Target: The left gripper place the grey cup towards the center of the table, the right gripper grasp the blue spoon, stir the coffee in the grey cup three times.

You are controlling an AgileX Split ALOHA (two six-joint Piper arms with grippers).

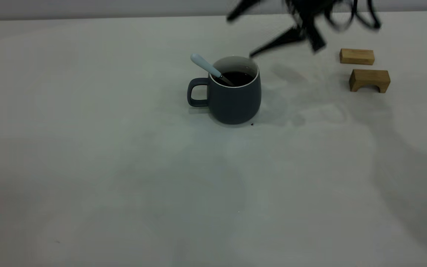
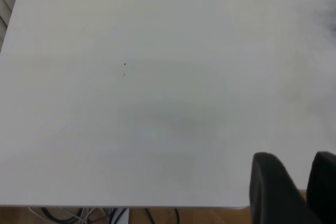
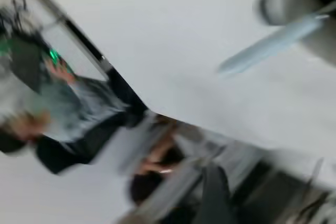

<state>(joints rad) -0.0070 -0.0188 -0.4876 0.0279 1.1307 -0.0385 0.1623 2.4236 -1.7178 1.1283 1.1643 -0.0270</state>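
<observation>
The grey cup (image 1: 232, 97) stands upright near the middle of the table (image 1: 124, 178), its handle toward the left, with dark coffee (image 1: 238, 78) inside. The blue spoon (image 1: 207, 67) rests in the cup, its pale handle leaning out over the rim up and to the left. My right gripper (image 1: 241, 37) hovers blurred behind and to the right of the cup, open and holding nothing. In the right wrist view the blue spoon (image 3: 273, 45) and grey cup (image 3: 296, 1) show far from one dark finger (image 3: 215, 192). My left gripper (image 2: 302, 182) is over bare table (image 2: 157, 103), fingers slightly apart.
Two wooden blocks lie at the back right: a plain one (image 1: 357, 56) and an arched one (image 1: 369, 80). A tiny dark speck (image 1: 251, 124) sits by the cup's base. People (image 3: 58, 108) are blurred beyond the table edge. Cables (image 2: 105, 216) hang below the table's edge.
</observation>
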